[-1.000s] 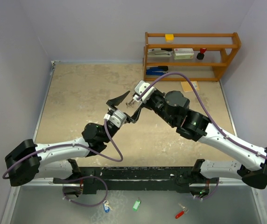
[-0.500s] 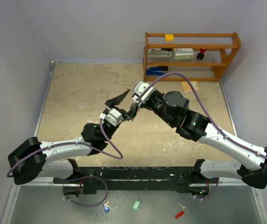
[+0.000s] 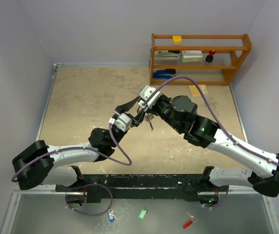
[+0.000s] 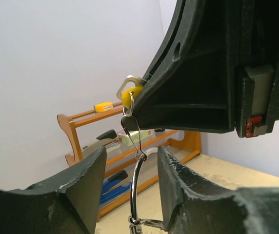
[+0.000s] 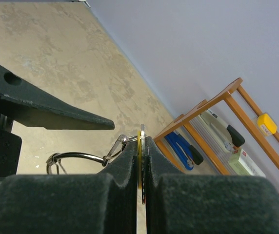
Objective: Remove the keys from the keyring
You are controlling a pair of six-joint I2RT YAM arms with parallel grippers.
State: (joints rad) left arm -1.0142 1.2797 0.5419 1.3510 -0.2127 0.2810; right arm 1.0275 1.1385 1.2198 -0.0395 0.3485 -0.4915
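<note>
My right gripper is shut on the yellow-headed key, held edge-on between its pads above the table. In the left wrist view the yellow head pokes out beside the right gripper's dark finger. A small wire clip links the key to the silver keyring, which hangs below. More silver keys dangle from the ring. My left gripper is open, one finger on each side of the ring, not touching it. The black-headed key is not visible.
A wooden shelf with a stapler, boxes and small items stands at the back right. Blue, green and red headed keys lie on the near ledge below the arm bases. A tan card lies by the shelf.
My left gripper has begun to close, and its open fingers straddle the keyring under the right gripper. The right gripper has stayed put, holding the key.
</note>
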